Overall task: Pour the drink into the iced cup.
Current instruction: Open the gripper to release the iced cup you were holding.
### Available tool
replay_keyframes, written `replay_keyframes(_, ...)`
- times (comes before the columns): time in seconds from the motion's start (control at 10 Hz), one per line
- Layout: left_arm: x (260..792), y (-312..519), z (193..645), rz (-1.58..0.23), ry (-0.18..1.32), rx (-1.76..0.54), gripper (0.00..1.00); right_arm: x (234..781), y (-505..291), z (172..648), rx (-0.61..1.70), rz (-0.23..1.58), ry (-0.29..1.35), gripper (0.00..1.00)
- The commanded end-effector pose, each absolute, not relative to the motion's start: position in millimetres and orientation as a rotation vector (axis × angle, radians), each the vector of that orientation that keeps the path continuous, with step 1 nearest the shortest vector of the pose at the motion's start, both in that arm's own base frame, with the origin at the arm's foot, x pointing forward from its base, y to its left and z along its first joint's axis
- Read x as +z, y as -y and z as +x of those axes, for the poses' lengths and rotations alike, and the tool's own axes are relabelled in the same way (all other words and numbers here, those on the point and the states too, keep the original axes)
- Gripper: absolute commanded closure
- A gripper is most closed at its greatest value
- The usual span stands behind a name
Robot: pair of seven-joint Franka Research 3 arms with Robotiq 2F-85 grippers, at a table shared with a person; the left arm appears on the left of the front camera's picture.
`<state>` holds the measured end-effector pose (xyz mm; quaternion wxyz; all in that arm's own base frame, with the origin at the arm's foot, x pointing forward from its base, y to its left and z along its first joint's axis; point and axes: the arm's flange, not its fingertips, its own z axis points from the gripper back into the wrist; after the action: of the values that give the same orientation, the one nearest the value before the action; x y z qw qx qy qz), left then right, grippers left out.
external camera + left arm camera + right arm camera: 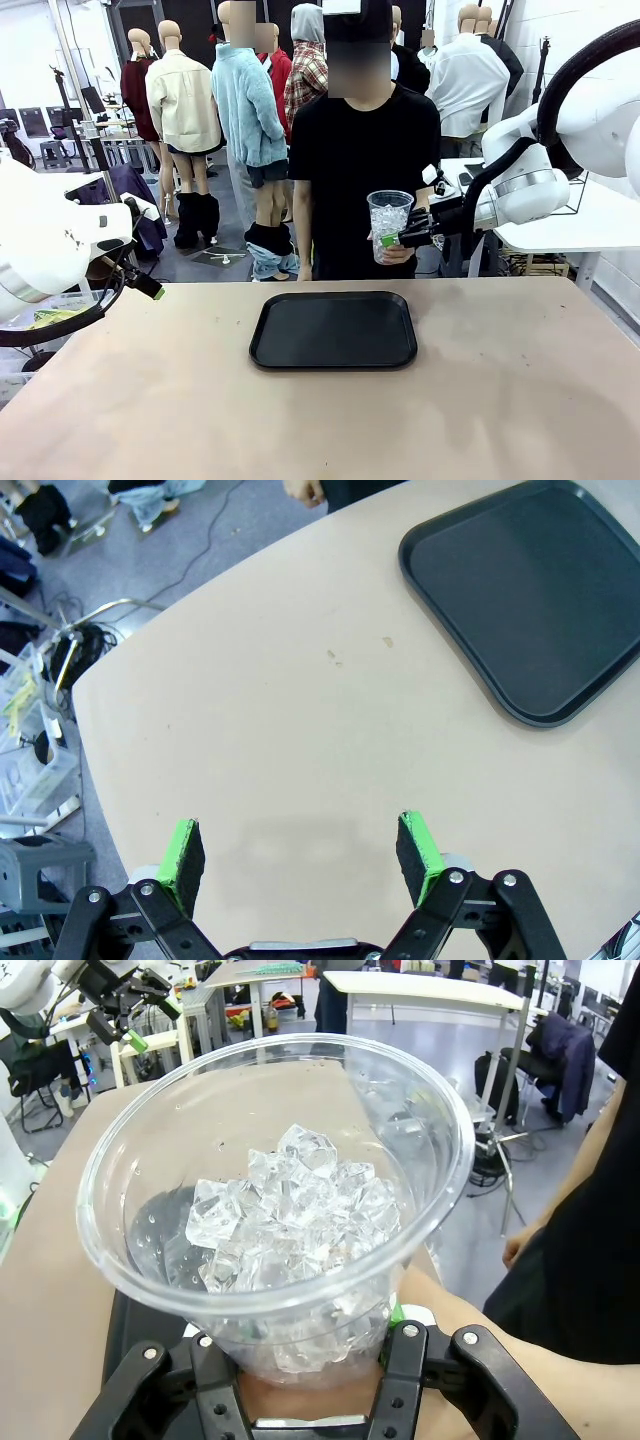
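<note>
A clear plastic iced cup (389, 222), about half full of ice cubes, hangs in the air past the table's far edge in front of the person. My right gripper (404, 238) is shut on its lower part from the right. The person's hand (402, 253) is around the cup's lower part. Seen from the right wrist, the iced cup (290, 1210) stands between my right gripper's (305, 1355) jaws, with the person's forearm (520, 1380) just beneath. My left gripper (300, 848) is open with nothing in it, over the table's left part (146, 284). The drink is out of view.
A black tray (333, 330) with nothing on it lies in the middle of the tan table (500, 400); the tray (530, 590) is off to the side of my left gripper. Bins and cables sit on the floor past the table's left edge.
</note>
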<state>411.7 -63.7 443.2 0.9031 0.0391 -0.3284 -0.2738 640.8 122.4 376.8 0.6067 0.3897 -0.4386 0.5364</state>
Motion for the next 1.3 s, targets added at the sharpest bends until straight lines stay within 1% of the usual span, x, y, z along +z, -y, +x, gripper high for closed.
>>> replay_keyframes(0.0,446,63,412,0.089,0.663,-0.566,0.00,376,-120,641,1.236,0.896,1.013,0.45)
replay_keyframes(0.3,446,63,412,0.089,0.663,-0.566,0.00,378,-121,641,1.239,0.899,1.016,0.45)
replay_keyframes(0.4,446,63,412,0.089,0.663,-0.566,0.00,378,-120,640,1.222,0.910,1.007,0.32)
replay_keyframes(0.5,446,63,412,0.089,0.663,-0.566,0.00,379,-119,639,1.222,0.898,1.007,0.12)
replay_keyframes(0.6,446,63,412,0.089,0.663,-0.566,0.00,380,-117,637,1.213,0.898,1.011,0.00)
replay_keyframes(0.9,446,63,412,0.089,0.663,-0.566,0.00,378,-104,630,1.203,0.893,1.037,0.00)
replay_keyframes(1.2,446,63,412,0.089,0.663,-0.566,0.00,376,-63,602,1.129,0.852,1.077,0.00)
